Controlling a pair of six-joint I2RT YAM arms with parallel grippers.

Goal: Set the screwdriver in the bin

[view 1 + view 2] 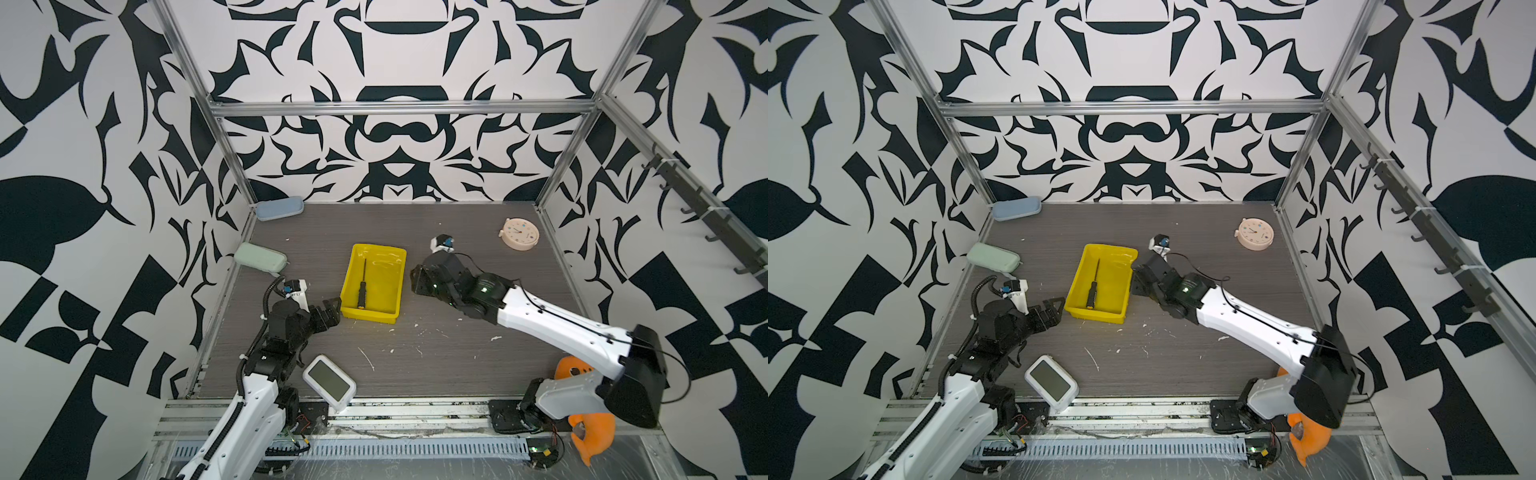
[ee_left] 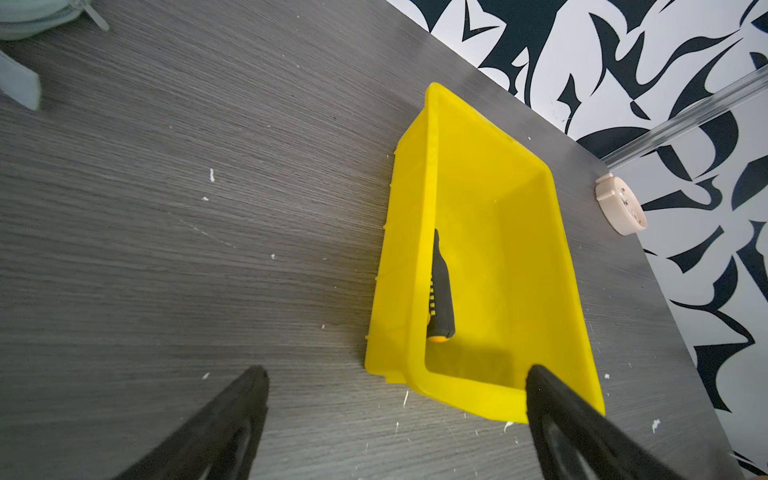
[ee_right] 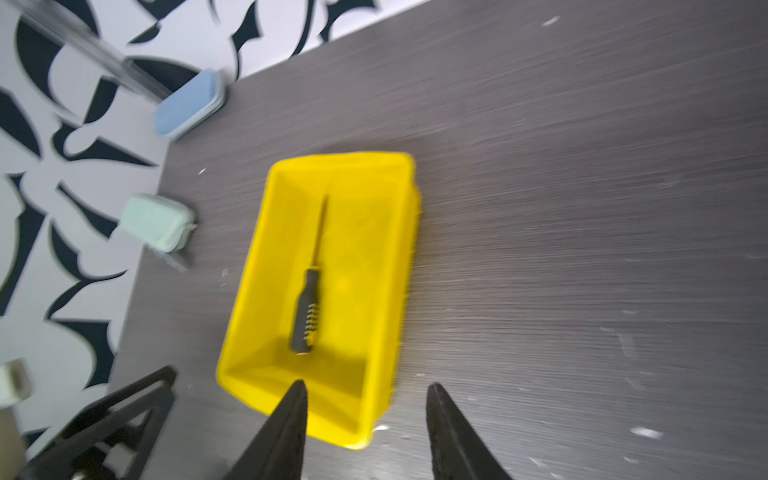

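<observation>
The screwdriver (image 1: 361,287) (image 1: 1093,287) lies flat inside the yellow bin (image 1: 388,278) (image 1: 1116,279), along its left wall, with the orange butt toward the near end. The right wrist view shows the screwdriver (image 3: 309,309) whole on the floor of the bin (image 3: 365,257). In the left wrist view the bin's rim (image 2: 430,208) hides part of its handle (image 2: 441,291). My left gripper (image 1: 329,311) (image 2: 397,370) stands open and empty just off the bin's near left corner. My right gripper (image 1: 417,281) (image 3: 366,385) is open and empty beside the bin's right wall.
A white device with a grey screen (image 1: 328,382) lies near the front edge by the left arm. A green case (image 1: 259,257) and a blue case (image 1: 278,208) sit along the left wall. A pink clock (image 1: 519,234) is at the back right, and an orange object (image 1: 590,428) is behind the right arm's base.
</observation>
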